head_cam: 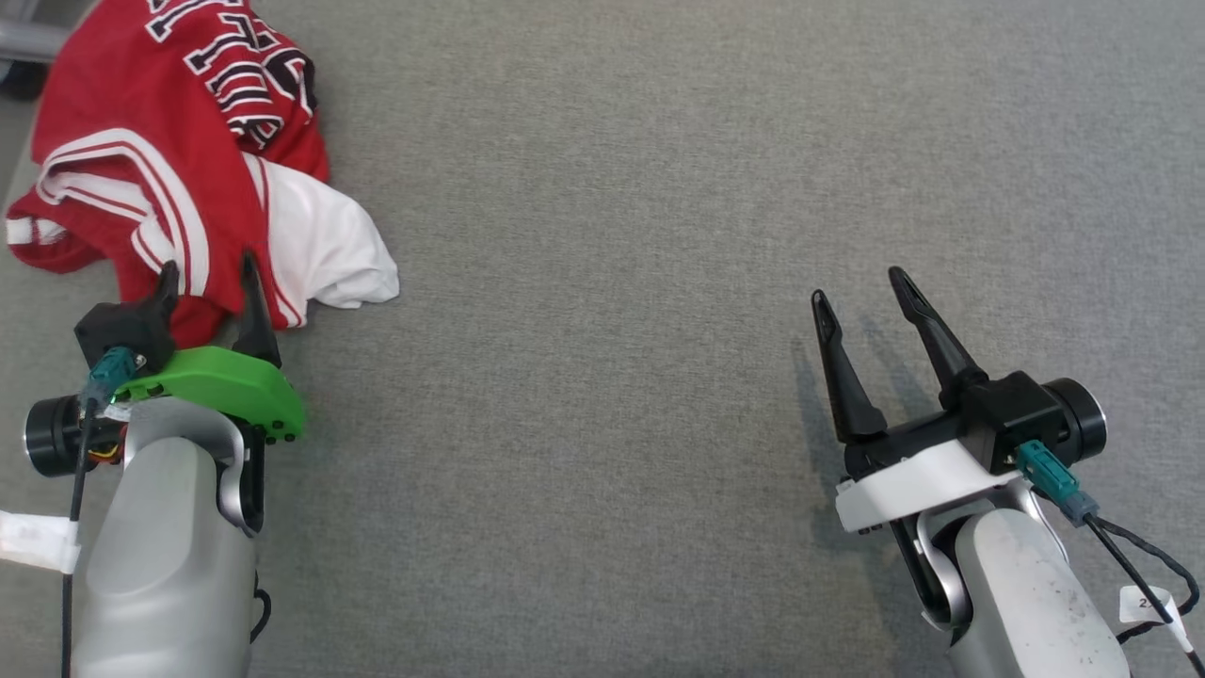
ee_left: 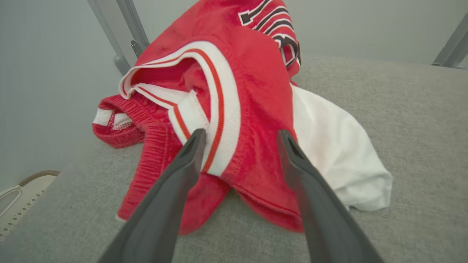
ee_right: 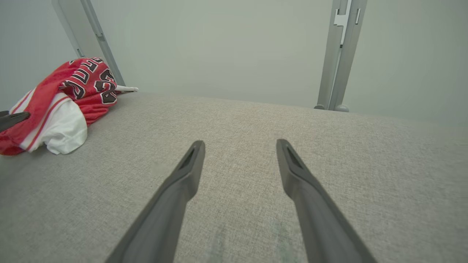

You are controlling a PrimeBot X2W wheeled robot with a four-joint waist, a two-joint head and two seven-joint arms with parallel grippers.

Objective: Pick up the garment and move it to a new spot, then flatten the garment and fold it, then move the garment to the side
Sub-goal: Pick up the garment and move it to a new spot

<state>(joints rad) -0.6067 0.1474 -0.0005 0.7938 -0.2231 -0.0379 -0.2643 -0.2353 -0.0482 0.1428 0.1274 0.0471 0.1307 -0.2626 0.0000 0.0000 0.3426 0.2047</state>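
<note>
**A:** Where does the garment lie?

**B:** The garment (head_cam: pixel 179 160), a red jersey with white stripes and dark letters, lies crumpled at the far left corner of the grey surface (head_cam: pixel 612 282), close to its edge. A white part (head_cam: pixel 329 245) comes out on its right side. I cannot tell if it is a lining or another cloth.

**A:** And why is the left gripper there?

**B:** The left gripper (head_cam: pixel 209 266) points at the near edge of the heap with its jaws spread wide, grasping nothing. In the left wrist view its fingers frame the striped band (ee_left: pixel 223 109), so I judge it is lined up to take hold there for the pick-up. Whether the tips touch the fabric, I cannot tell.

**A:** And the right one?

**B:** The right gripper (head_cam: pixel 857 285) hovers over bare surface, well apart from the garment, jaws also released and empty. I think the open middle is kept free as the new spot.

**A:** What about the surface and the room?

**B:** The surface is a flat woven textile and looks soft, so a finger can probably press in and slide under the cloth. Behind it stand a plain pale wall (ee_right: pixel 219 44) and grey metal posts (ee_right: pixel 338 54).
</note>
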